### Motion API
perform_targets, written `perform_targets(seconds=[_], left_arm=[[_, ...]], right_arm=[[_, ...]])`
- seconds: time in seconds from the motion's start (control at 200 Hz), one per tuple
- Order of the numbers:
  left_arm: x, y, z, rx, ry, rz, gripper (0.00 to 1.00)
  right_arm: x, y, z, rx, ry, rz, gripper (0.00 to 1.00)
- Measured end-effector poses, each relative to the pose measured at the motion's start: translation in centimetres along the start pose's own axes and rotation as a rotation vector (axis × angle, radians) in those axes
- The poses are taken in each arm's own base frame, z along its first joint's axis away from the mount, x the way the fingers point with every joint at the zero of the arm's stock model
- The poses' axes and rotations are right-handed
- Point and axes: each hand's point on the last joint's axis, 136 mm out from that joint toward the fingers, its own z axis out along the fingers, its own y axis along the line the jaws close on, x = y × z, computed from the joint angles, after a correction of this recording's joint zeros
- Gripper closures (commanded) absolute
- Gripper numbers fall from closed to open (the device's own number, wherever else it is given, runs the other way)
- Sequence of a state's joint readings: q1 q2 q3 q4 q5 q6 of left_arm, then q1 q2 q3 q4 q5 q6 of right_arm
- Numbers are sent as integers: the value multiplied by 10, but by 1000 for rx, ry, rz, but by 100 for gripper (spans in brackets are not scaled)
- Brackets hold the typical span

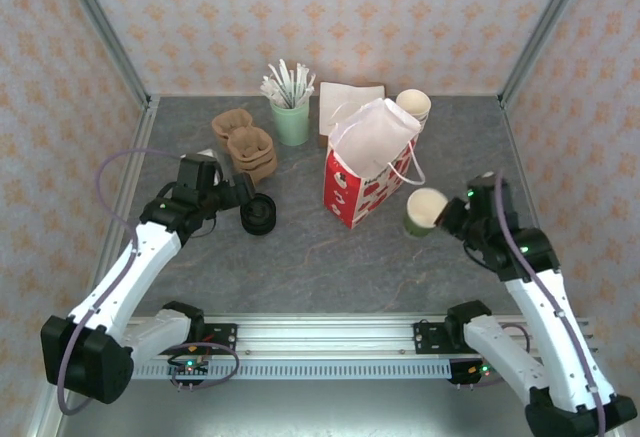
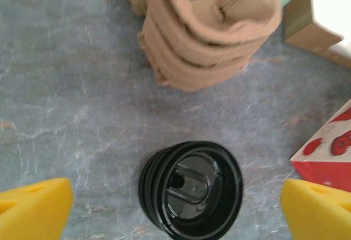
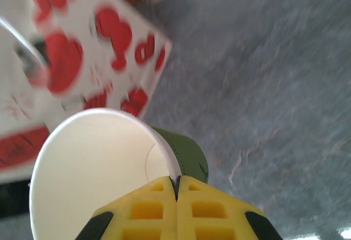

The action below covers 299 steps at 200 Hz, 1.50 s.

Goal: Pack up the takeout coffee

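- Currently, the table [image 1: 300, 267] is presenting a smooth, grey, stone-veined face. A light cup or lid pushed sideways on it is likely to be sliding rather than seating.
- The paper bag [image 1: 365, 162], white with red print and cord handles, is standing upright with its mouth gaping. Its thin, creased walls are risking a fold or a tip-over if the cup strikes the rim instead of clearing it.
- The pulp carriers [image 1: 250, 152], brown, fibrous and rounded, are sitting stacked near the lids. A descending left arm is risking a nudge against them.
- The paper cup [image 3: 93, 168], dark olive outside, smooth cream inside and lidless, is being held up tilted just beside the bag.
  - The right gripper [image 3: 176, 196] is clamping the cup's thin wall at the rim, one finger inside and one outside.
  - This pinch is risking an ovalised rim, which would be hindering lid seating. The one-sided hold is also letting the cup swing or slip.
  - Whether the base is touching the table cannot be told.
- The stack of black lids [image 2: 192, 188], glossy ribbed plastic, is lying tilted on the table.
  - The left gripper [image 1: 238, 195] is hovering over it with jaws spread wide, gripping nothing.
  - Nested lids are risking a multiple pick, and the slick plastic is inviting slippage.
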State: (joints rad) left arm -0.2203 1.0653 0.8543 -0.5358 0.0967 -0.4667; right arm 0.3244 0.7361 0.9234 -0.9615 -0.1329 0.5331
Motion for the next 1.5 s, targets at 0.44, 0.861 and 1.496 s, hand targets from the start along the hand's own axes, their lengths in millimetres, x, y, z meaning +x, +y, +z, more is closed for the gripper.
perform_targets(seconds=[0.44,0.861,1.496], left_arm=[[47,12,21,-2,135,-2,15],[55,12,29,-5,175,-6,47],[61,8,55,-53,257,17,71]], right_arm=[[102,69,42,-188,109,-255,100],[139,144,77,-219,97,-368,100],[148,170,98,-233,96,-362,96]])
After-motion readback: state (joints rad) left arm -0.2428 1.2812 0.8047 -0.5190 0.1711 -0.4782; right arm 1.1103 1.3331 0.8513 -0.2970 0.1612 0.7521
